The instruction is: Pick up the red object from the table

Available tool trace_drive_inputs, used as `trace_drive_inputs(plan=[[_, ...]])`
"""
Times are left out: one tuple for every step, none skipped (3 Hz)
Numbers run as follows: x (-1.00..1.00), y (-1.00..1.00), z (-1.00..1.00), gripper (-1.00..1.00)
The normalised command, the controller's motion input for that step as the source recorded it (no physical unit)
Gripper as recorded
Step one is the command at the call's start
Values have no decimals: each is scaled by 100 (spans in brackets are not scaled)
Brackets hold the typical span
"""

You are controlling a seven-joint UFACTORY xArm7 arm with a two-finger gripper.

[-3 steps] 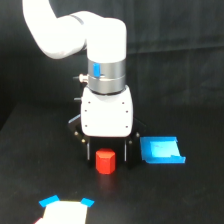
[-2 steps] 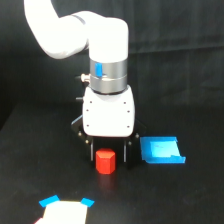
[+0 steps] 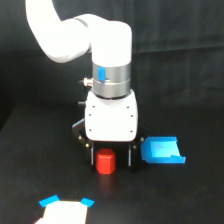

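Between the two dark fingers of the claw [image 3: 111, 156] the red object [image 3: 105, 162] is seen resting on the table [image 3: 200, 200]. Jaws are spread wider than the block, nothing gripped. Grasp step judged in hand; closing squarely, then lifting, is called for next. Blue tray piece [image 3: 161, 150] lies just beside the claw. No writing is readable.

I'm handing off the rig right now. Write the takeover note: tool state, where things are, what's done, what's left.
Tool: down at the table, fingers open on either side of the red object; contact can't be judged.
Red object: on the table, upright between the fingers, not lifted.
Blue tray piece: just to the exterior view's right of the tool.
Done: approach and descent.
Left: close, confirm grip, lift.
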Motion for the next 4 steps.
trace_drive_inputs(plan=[[-34, 47, 13, -100], [20, 22, 48, -100], [41, 45, -18, 43], [64, 8, -100, 97]])
